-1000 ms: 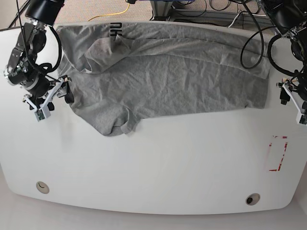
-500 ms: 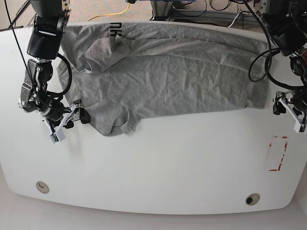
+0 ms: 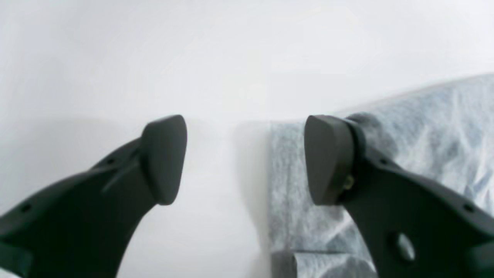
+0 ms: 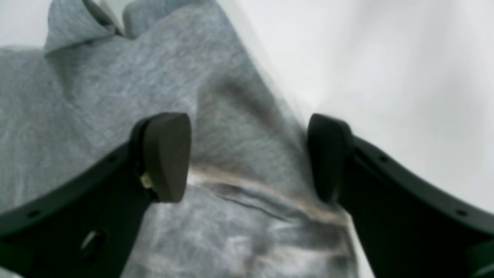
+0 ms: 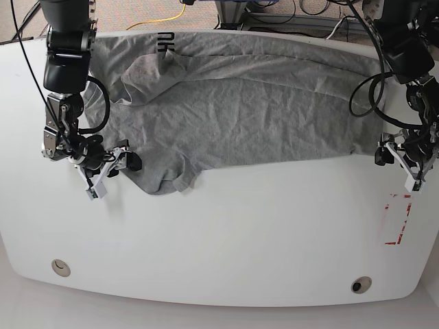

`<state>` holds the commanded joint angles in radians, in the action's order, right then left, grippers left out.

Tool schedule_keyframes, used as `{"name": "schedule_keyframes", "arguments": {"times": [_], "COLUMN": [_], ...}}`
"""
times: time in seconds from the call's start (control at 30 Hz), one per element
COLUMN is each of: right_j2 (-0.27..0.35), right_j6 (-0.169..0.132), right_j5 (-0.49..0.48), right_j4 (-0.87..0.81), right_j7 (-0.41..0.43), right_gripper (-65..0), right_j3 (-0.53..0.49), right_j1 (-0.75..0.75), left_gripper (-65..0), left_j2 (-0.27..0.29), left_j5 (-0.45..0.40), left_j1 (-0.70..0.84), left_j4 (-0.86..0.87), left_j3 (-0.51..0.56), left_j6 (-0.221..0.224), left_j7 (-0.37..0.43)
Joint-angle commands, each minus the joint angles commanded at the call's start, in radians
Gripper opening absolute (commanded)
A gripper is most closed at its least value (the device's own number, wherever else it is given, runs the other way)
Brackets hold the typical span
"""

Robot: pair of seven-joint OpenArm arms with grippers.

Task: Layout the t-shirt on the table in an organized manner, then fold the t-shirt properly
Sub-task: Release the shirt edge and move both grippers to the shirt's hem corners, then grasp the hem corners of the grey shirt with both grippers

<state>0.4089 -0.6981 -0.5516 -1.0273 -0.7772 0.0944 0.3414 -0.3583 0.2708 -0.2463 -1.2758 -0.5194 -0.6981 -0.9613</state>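
The heather-grey t-shirt [image 5: 254, 103] lies wrinkled across the far half of the white table [image 5: 226, 233], dark lettering near its far-left edge. In the base view my right gripper [image 5: 115, 171] is at the shirt's lower-left edge. It is open, and the right wrist view shows grey t-shirt [image 4: 96, 96] fabric between its fingers [image 4: 166, 154]. My left gripper [image 5: 396, 168] is open at the shirt's lower-right corner. In the left wrist view one of its fingers [image 3: 328, 158] is over the t-shirt [image 3: 424, 123] hem and the other over bare table [image 3: 115, 58].
A red-taped rectangle [image 5: 398, 219] marks the table near its right edge. Two grommet holes [image 5: 60, 267] [image 5: 361, 284] sit along the front edge. Cables and a yellow cord [image 5: 175, 15] run behind the table.
My right gripper has moved toward the front and inward onto the shirt's lower-left edge. My left gripper has moved inward to the shirt's lower-right corner. The shirt itself has barely shifted.
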Motion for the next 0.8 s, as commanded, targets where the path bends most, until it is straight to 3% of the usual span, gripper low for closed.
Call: {"name": "schedule_keyframes", "arguments": {"times": [0.07, 0.13, 0.23, 0.27, 0.5, 0.6, 0.8], "right_j2": [0.0, -0.002, -0.002, -0.002, 0.0, 0.0, 0.0], "right_j6": [0.0, 0.0, 0.0, 0.0, 0.0, 0.0, 0.0], "right_j5": [0.0, 0.0, 0.005, 0.005, 0.003, 0.005, 0.005], "right_j4": [0.0, 0.0, 0.0, 0.0, -0.046, -0.072, -0.074], "right_j7": [0.003, 0.003, 0.003, 0.003, 0.0, -0.002, -0.002], "right_gripper": [-32.0, -46.5, -62.0, -64.2, -63.3, -63.3, -63.3], "right_j3": [-0.002, -0.003, -0.005, -0.006, -0.006, -0.008, -0.008], "right_j1": [0.0, 0.002, 0.006, 0.006, 0.002, -0.002, -0.014], "left_gripper": [-20.4, -20.4, -20.4, -20.4, -20.4, -20.4, -20.3], "left_j2": [0.005, 0.006, 0.008, 0.009, 0.031, 0.034, 0.037], "left_j5": [0.0, 0.0, 0.0, 0.0, 0.0, 0.002, 0.006], "left_j1": [0.0, 0.0, 0.0, 0.0, 0.002, 0.002, -0.003], "left_j4": [0.002, 0.002, 0.002, 0.002, 0.075, 0.101, 0.144], "left_j3": [0.0, 0.0, 0.0, 0.0, 0.029, 0.029, 0.029], "left_j6": [0.0, 0.0, 0.0, 0.0, 0.0, 0.038, 0.042], "left_j7": [0.005, 0.005, 0.005, 0.005, 0.049, 0.063, 0.101]}}
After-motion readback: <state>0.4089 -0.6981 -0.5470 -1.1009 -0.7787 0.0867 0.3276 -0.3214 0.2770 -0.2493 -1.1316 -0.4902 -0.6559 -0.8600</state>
